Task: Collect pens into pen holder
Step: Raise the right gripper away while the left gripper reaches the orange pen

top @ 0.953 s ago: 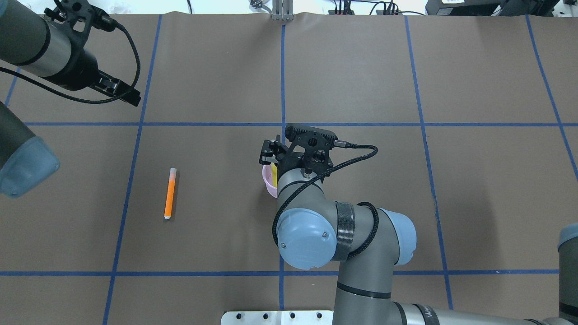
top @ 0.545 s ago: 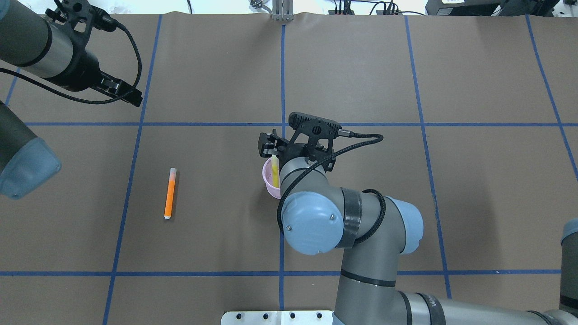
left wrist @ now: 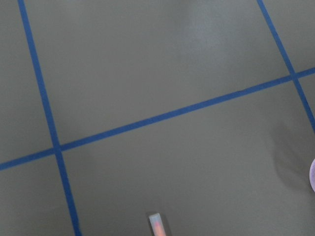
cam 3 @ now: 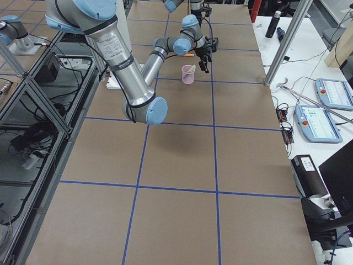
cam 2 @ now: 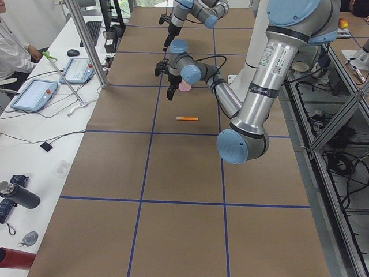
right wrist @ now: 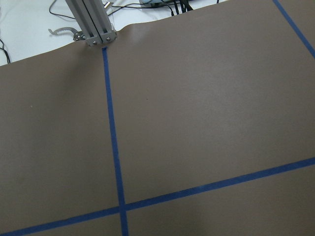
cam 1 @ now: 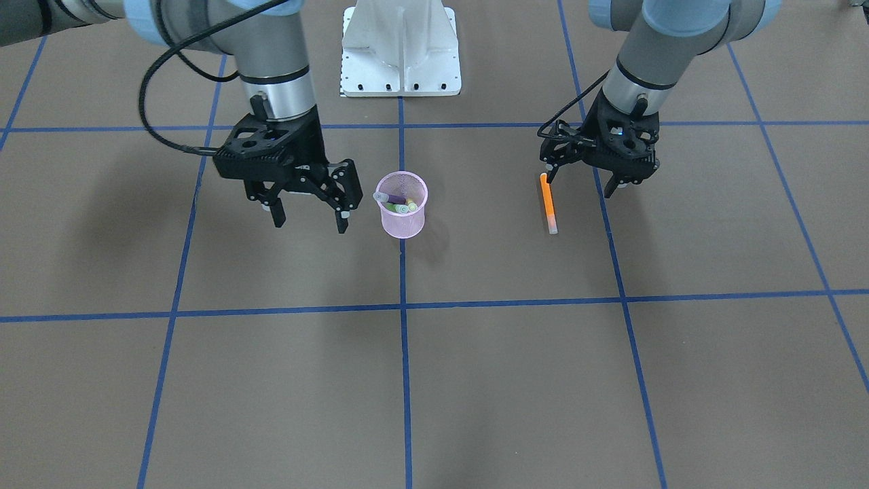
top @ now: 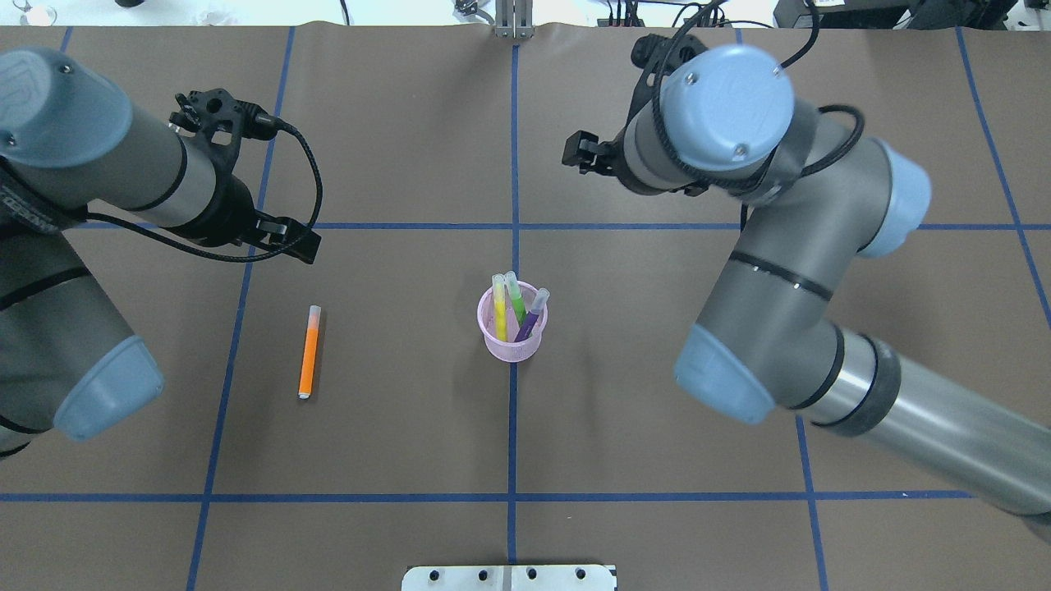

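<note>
The pink mesh pen holder (top: 513, 343) (cam 1: 402, 219) stands upright at the table's middle, with the yellow, green and purple pens (top: 515, 310) leaning inside it. The orange pen (top: 309, 351) (cam 1: 548, 202) lies flat on the brown mat, well to the left of the holder in the overhead view. My left gripper (cam 1: 580, 182) (top: 287, 238) hangs open just beyond that pen's far end, holding nothing. My right gripper (cam 1: 309, 216) is open and empty, beside the holder on its other side. The left wrist view catches only the orange pen's pale tip (left wrist: 156, 223) and a sliver of the holder (left wrist: 312, 177).
The white robot base (cam 1: 400, 47) (top: 509, 577) sits at the near table edge. Blue tape lines (top: 513, 226) grid the mat. An aluminium post (top: 513, 20) (right wrist: 93, 24) stands at the far edge. A person and tablets (cam 2: 34, 95) are beside the table.
My right arm has lifted off the holder and swung to the far side, leaving the yellow pen in the cup. My left arm has come closer to the orange pen.
</note>
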